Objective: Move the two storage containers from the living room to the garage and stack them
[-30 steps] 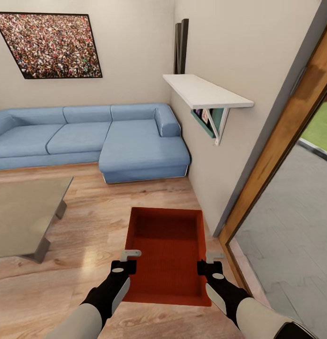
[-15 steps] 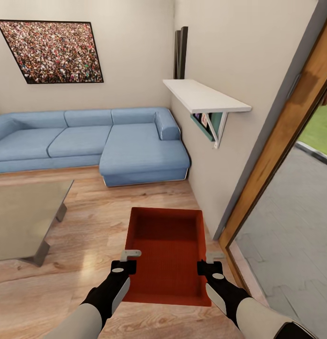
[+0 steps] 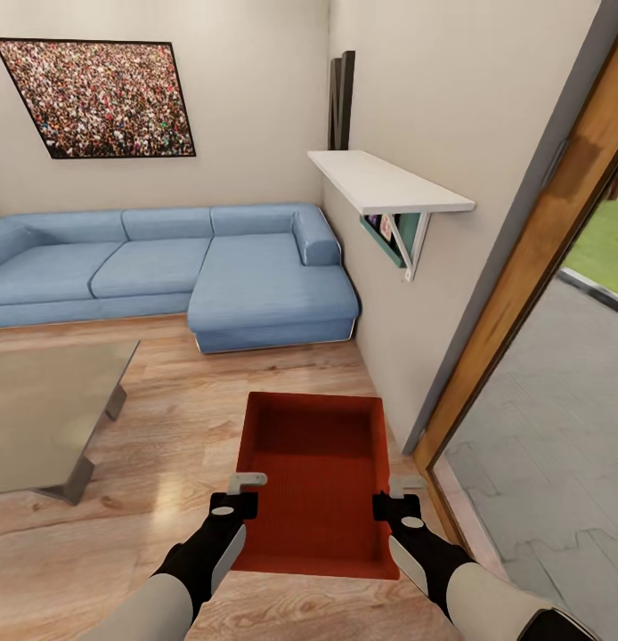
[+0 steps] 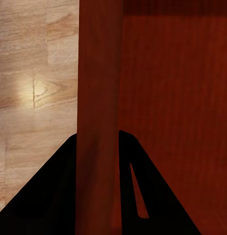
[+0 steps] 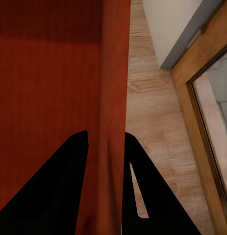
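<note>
Grey-beige coffee table [image 3: 42, 414] on my left, wall and wood-framed glass door [image 3: 523, 294] close on my right, open plank floor [image 3: 184, 418] ahead to the blue sofa [image 3: 166, 267]. Storage container [image 3: 313, 481] held level between both arms: left gripper [image 3: 240, 496] clamps its left wall, right gripper [image 3: 397, 499] its right wall, fingers straddling each.

Evenly and softly lit, bright, no hard shadows. Pale glare spot on the wood-plank floor [image 4: 34, 93] in the left wrist view. Pincer fingers [image 5: 59, 196] rendered near-black, detail lost. Straight lines slanted at head-view edges.
</note>
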### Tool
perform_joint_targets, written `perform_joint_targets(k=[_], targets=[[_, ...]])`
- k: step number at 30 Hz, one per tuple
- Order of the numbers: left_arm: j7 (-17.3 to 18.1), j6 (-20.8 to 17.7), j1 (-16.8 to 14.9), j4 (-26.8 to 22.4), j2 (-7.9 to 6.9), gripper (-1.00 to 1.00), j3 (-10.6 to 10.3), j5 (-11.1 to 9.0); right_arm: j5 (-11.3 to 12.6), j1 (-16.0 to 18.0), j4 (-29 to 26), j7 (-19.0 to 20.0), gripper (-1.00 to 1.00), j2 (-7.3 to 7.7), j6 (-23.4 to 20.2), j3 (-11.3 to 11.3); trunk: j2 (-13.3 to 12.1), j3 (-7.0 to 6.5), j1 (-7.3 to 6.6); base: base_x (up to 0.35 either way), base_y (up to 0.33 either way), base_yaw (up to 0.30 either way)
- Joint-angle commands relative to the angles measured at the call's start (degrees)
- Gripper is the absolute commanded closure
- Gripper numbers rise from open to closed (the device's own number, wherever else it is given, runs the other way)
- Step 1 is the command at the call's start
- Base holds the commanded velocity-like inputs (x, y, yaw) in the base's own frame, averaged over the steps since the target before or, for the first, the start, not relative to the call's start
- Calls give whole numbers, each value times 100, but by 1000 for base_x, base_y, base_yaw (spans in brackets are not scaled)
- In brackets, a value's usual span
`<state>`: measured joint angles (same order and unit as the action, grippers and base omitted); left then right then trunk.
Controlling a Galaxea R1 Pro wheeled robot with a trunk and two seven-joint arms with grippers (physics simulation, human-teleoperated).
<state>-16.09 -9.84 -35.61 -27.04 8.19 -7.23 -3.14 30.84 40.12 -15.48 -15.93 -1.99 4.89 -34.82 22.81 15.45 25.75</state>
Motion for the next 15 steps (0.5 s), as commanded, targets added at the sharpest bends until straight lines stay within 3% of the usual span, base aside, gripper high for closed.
perform_joint_targets(k=[1, 12, 15], targets=[[-70, -194, 1, 6, -10, 100, -94, -169, -52, 13, -7, -130, 100, 42, 153, 90, 11, 10, 3, 0, 0, 0], [-70, -202, 1, 6, -10, 100, -94, -170, -52, 13, -2, -130, 100, 50, 150, 98, 11, 10, 3, 0, 0, 0], [-70, -202, 1, 6, -10, 100, -94, -170, -52, 13, 1, -130, 100, 50, 140, 98, 11, 10, 3, 0, 0, 138]])
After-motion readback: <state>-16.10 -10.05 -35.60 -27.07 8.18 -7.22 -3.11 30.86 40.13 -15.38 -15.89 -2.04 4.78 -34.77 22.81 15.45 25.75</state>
